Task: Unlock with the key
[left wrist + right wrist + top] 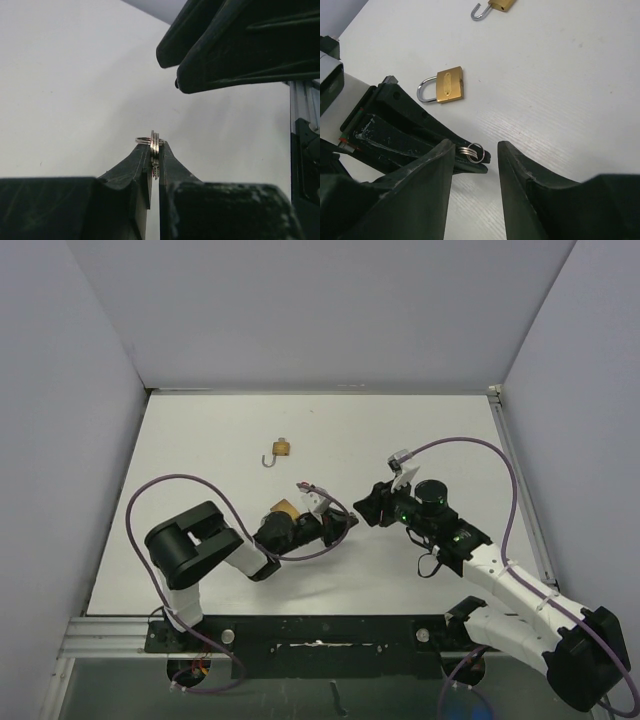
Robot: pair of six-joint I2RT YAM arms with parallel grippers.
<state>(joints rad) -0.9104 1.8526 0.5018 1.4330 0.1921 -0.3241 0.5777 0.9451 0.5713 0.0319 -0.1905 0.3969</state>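
Note:
My left gripper [156,146] is shut on a small bunch of keys [155,156]; their ring [476,151] pokes out past its fingertips. My right gripper [475,165] is open, and its two fingers stand above the left gripper's tip and the key ring without touching them. In the top view the two grippers, left [343,526] and right [368,505], meet at mid-table. A brass padlock [445,86] with its shackle closed lies on the table beside the left arm and also shows in the top view [285,508].
A second, smaller brass padlock [283,449] with an open hooked shackle lies farther back; it also shows in the right wrist view [492,6]. Grey walls stand on three sides. An aluminium rail [520,490] runs along the table's right edge.

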